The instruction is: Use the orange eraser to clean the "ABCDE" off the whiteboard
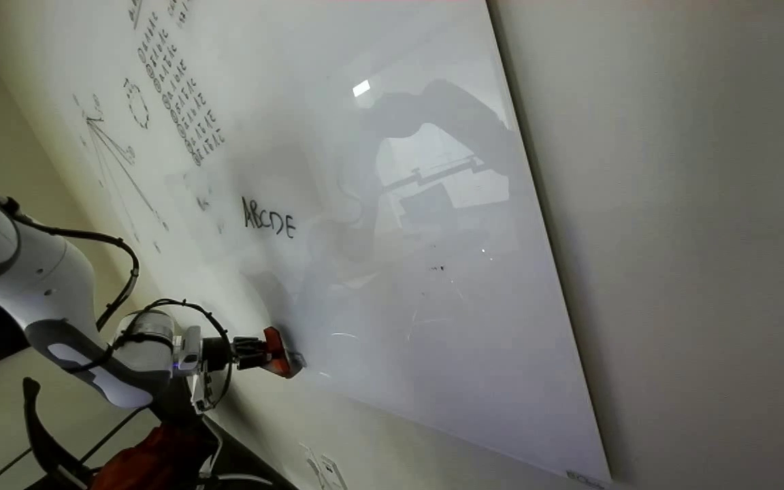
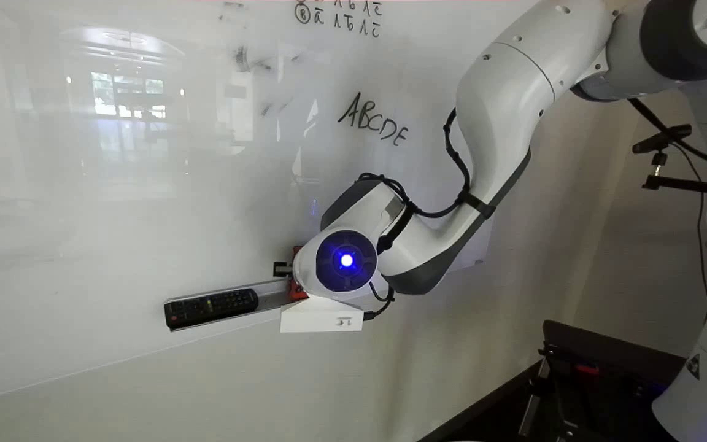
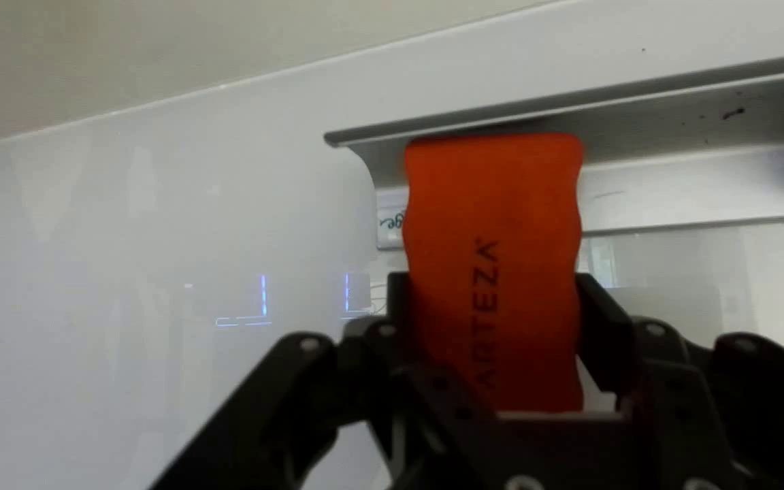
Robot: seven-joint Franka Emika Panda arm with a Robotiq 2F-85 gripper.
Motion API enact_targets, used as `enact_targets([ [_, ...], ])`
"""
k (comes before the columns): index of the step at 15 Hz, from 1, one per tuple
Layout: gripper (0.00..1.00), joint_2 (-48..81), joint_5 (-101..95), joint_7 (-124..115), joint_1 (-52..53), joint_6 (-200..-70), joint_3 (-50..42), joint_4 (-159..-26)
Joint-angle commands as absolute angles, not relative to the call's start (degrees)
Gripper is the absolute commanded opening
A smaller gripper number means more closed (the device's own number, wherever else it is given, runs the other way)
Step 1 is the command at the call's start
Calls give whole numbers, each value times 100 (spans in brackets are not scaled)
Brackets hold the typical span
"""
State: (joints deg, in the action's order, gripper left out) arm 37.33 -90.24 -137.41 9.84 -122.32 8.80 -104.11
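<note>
The whiteboard [image 1: 365,292] spreads behind your hand, its tray [image 3: 664,129] near the lower edge. Your hand [image 3: 492,292] sits by the tray's end. The ABCDE [image 2: 373,121] lies up and right of it in an exterior view, so your wipe should likely head that way. The eraser [image 3: 494,204] is gripped along its sides, long axis crosswise to the tray.

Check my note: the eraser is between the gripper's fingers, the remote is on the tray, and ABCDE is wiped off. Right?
Not wiped: ABCDE is legible on the board in both exterior views. The eraser and remote are as noted.
</note>
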Motion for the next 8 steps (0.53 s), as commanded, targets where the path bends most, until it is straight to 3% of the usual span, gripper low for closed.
enact_targets([
  [1,89,3777,-8909,-13570,917,-12485,885,-10284],
  [2,98,3764,-8915,-13554,910,-12536,884,-10291],
  [3,99,3746,-8921,-13543,907,-12571,880,-10300],
  [8,100,3578,-8862,-13265,859,-12715,884,-10417],
])
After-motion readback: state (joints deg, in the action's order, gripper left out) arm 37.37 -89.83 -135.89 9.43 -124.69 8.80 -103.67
